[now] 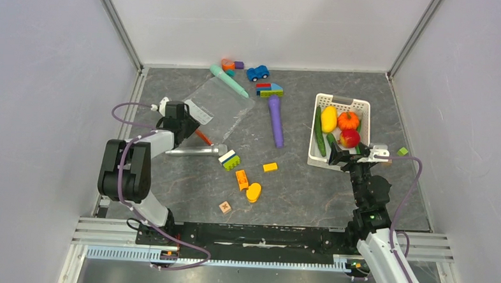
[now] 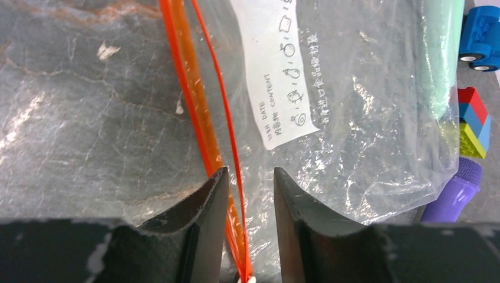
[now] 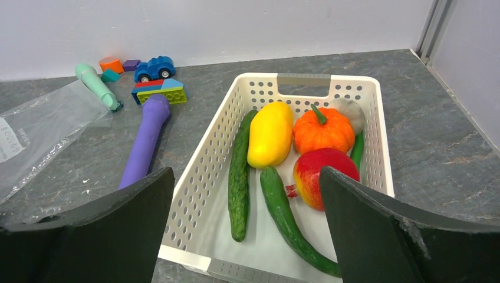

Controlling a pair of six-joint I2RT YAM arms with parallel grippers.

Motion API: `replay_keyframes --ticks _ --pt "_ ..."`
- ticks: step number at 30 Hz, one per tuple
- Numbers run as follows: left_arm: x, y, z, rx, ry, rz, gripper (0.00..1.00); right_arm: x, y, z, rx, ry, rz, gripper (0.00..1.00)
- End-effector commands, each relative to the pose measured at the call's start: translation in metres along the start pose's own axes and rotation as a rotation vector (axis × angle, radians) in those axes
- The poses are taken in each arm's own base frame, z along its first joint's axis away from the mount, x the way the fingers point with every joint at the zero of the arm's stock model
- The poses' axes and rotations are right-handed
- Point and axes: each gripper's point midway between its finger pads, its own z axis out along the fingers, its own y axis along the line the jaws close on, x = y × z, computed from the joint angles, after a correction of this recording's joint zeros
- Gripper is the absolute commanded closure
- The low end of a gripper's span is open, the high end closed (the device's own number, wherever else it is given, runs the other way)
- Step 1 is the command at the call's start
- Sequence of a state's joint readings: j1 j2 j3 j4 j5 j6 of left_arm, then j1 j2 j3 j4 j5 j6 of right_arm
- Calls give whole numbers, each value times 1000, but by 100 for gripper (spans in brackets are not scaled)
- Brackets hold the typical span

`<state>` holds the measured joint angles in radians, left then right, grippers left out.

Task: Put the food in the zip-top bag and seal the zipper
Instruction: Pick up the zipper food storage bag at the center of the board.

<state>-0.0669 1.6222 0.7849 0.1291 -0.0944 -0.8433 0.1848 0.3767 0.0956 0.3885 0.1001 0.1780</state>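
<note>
We see the zip-top bag (image 1: 221,102) lying flat on the left rear part of the counter (image 1: 297,188), with its white label (image 2: 283,76) facing up. The teal toy tool (image 1: 228,80) lies along the bag's far corner. The orange-red zipper (image 2: 194,100) runs along the bag's near mouth edge. Our left pincer (image 2: 250,174) is low over that edge. Its fingers are partly apart with the zipper between them, and a gap shows on either side, so nothing is pinched.

All the food sits in the white basket (image 3: 206,159) on the right. The yellow squash (image 3: 270,134), orange pumpkin (image 3: 321,130), red fruit (image 3: 324,174), long green cucumbers (image 3: 239,177) and a pale garlic-like piece (image 3: 349,109) are packed close together. Our right pincer (image 3: 246,177) hovers at the basket's near edge, spread wide and holding nothing. A purple toy tool (image 3: 144,144) lies between the bag and the basket.
</note>
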Motion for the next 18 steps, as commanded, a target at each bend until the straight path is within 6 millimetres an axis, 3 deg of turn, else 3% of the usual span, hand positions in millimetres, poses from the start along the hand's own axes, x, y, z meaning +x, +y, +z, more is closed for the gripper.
replay_keyframes --ticks 1,10,12,14,18 --pt "-15 -16 9 30 -30 6 61 -21 4 3 -17 -61 0 2" --pt "-17 -18 23 19 -22 9 66 -25 1 2 0 -65 -12 2" --pt "-19 -19 26 15 -27 5 74 -25 1 1 0 -67 -12 2" --pt "-25 -27 27 34 -27 0 97 -27 1 2 0 -70 -12 2" --pt "-54 -56 3 116 -93 17 98 -26 7 2 -30 -66 -2 2"
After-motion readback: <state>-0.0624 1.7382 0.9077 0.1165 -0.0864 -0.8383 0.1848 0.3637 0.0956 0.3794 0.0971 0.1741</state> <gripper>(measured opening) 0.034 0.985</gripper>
